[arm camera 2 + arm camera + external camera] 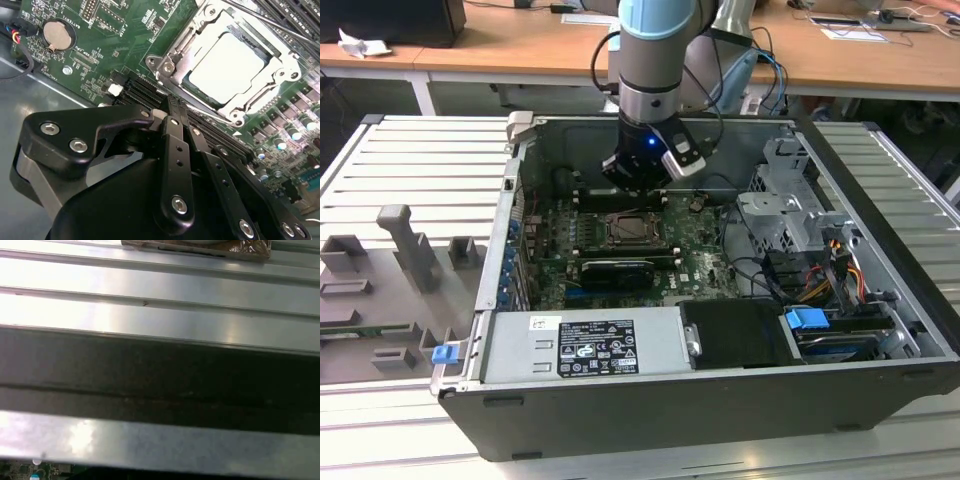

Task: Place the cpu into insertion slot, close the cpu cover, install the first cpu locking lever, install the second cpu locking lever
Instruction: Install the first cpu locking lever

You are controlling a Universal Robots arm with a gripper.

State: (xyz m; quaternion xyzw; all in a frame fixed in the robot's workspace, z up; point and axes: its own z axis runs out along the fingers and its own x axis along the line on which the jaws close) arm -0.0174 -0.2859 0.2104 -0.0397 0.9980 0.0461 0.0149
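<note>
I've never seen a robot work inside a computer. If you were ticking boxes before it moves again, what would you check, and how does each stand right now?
1. Chip seated: the pale silvery square cpu lies flat inside the square metal-rimmed insertion slot. Ok.
2. Cover closed: the thin silvery metal frame of the cpu cover lies down around the chip. Ok.
3. Locking levers latched: a thin metal rod crosses beside the socket; its latch state is unclear. Cannot tell.
4. Black end effector carrying nothing: its fingers stand together with nothing between them. Ok.
5. End effector position: it hangs over the green motherboard next to the socket. Ok.
</note>
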